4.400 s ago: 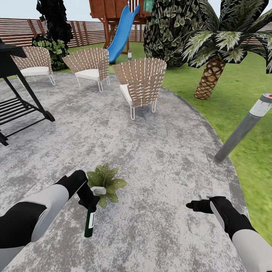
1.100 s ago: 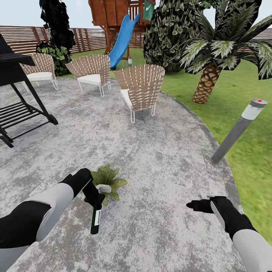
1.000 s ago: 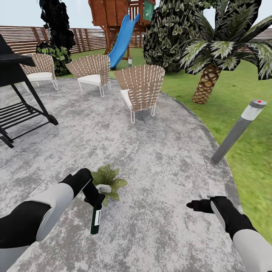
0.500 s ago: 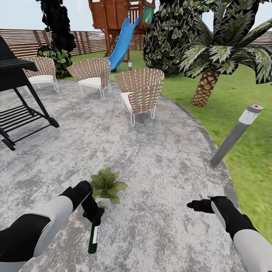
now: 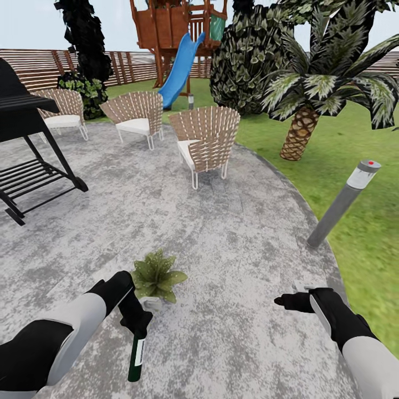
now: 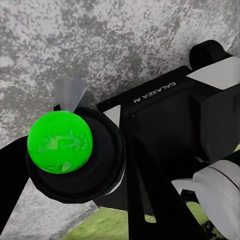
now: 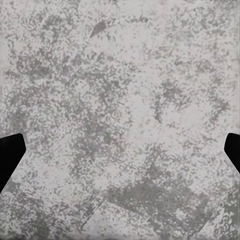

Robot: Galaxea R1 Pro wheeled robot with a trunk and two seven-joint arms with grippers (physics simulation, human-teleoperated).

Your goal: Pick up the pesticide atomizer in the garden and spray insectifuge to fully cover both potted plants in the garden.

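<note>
The left hand (image 5: 138, 320) is clamped around the neck of the pesticide atomizer (image 5: 136, 354), and the dark green bottle hangs below the grip with its black top up between the fingers. That top sits just beside the potted plant (image 5: 155, 275), a small light-green rosette standing on the grey paving (image 5: 233, 221). So this looks like the spraying step on this plant, with the nozzle right at its near edge. Whether mist is actually leaving the nozzle is hard to tell from up here.

In the left wrist view a ball at the bottle's black top (image 6: 60, 142) glows bright green between the dark fingers (image 6: 150, 200).

The right hand (image 5: 293, 302) hangs out to the side over bare paving, carrying nothing; its fingertips (image 7: 10, 152) sit wide apart at the edges of the right wrist view, so it's open.

Next move, by my reading: keep the nozzle aimed across the whole rosette, then go find the second plant.

Around us: a wicker chair (image 5: 206, 139) ahead, a black grill stand (image 5: 27, 160) to the left, a grey bollard (image 5: 341, 202) at the lawn's edge, a palm (image 5: 310, 94) beyond. Nothing stands between bottle and plant.
</note>
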